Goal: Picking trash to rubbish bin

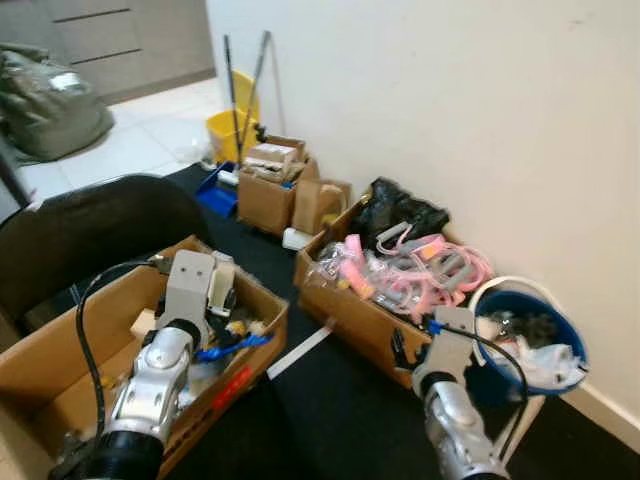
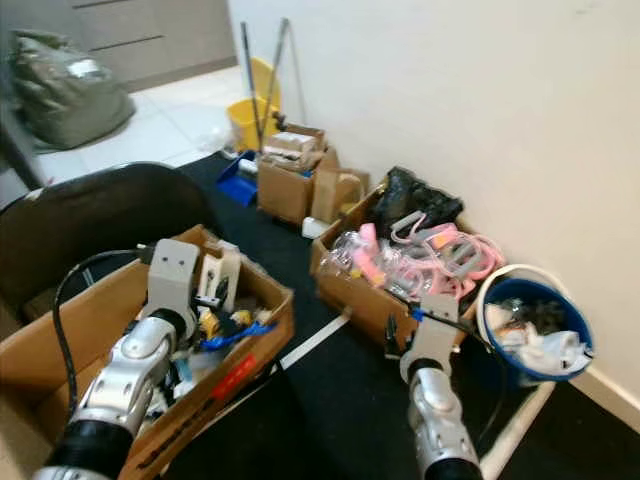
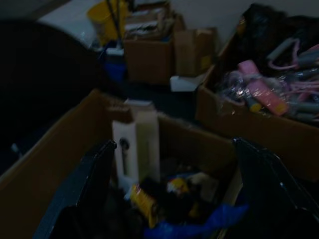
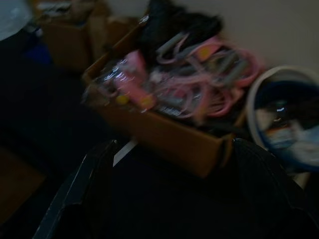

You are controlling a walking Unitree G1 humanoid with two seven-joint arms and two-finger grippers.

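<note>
A: Both claws are hanging wide apart, gripping nothing: left gripper (image 3: 169, 199) is hovering over the near cardboard box (image 1: 60, 350) of scraps, right gripper (image 4: 169, 194) facing the pink-filled box (image 1: 350, 310).

B: One blue bin (image 1: 540, 345) is sitting at the wall, only partly filled; there is room for more trash. I'm counting four boxes.
</note>
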